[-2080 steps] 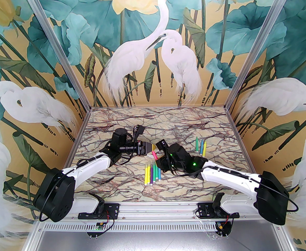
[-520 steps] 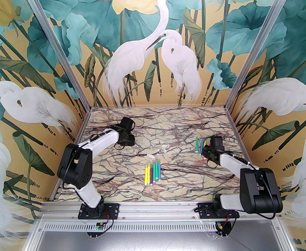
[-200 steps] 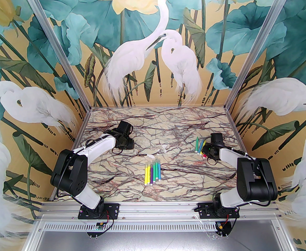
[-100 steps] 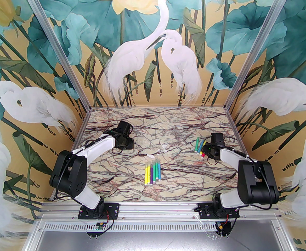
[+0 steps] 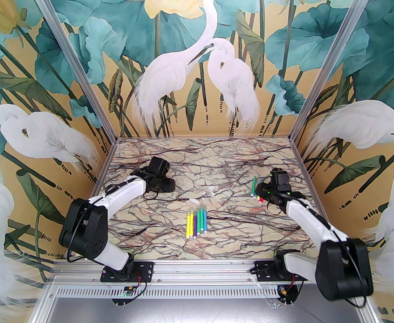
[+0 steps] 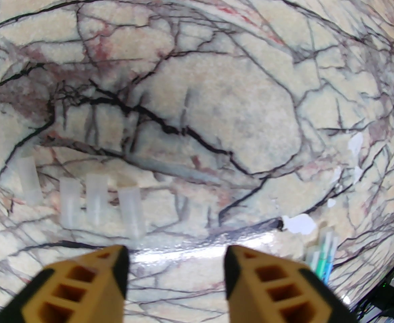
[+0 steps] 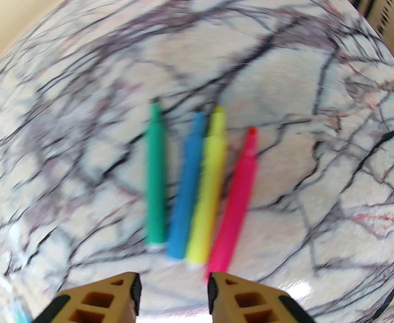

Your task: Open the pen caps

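Marble table [image 5: 237, 241]: we log four uncapped pens [image 7: 210, 167] right of the capped row [image 5: 197, 221], four caps [image 6: 96, 200] left of it; row unopened; left gripper [image 6: 176, 252], right gripper [image 7: 173, 279] spread, empty.

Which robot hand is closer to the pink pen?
Right. The right gripper sits just short of the pink pen; the left gripper is far off, by four loose caps.
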Controlling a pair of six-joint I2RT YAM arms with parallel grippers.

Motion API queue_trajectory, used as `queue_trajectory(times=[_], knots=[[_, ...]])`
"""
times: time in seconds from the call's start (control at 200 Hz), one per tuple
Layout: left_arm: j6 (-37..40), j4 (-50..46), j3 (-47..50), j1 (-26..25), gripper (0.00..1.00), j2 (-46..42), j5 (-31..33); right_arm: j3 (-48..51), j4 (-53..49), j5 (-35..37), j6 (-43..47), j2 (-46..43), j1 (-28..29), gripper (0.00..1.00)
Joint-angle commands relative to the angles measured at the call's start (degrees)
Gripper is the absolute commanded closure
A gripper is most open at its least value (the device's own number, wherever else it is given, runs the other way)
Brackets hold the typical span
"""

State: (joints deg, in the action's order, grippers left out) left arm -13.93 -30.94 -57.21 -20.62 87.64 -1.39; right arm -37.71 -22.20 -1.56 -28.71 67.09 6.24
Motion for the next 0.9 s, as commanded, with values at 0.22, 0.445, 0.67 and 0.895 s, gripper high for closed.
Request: queue_trajectory(times=[0.22,0.445,0.67,0.895], knots=[[0.33,10.31,8.77,-0.1,0.32,-10.82,-4.66,-1.01,-4.66,-4.33,0.05,-4.32,10.57,0.58],[-0.48,12.22,11.2,-0.12,0.28,-12.86,-5.21,-1.13,-3.67,-3.84,-2.63,-2.43,19.71,0.58],[-1.62,14.04,13.75,-0.07,0.26,-14.66,-4.16,-2.8,-1.49,-4.0,-4.88,2.99,28.42,0.57],[-1.24,14.7,14.67,-0.11,0.24,-15.57,-2.44,-5.99,0.61,-3.73,-6.79,10.54,35.65,0.56]])
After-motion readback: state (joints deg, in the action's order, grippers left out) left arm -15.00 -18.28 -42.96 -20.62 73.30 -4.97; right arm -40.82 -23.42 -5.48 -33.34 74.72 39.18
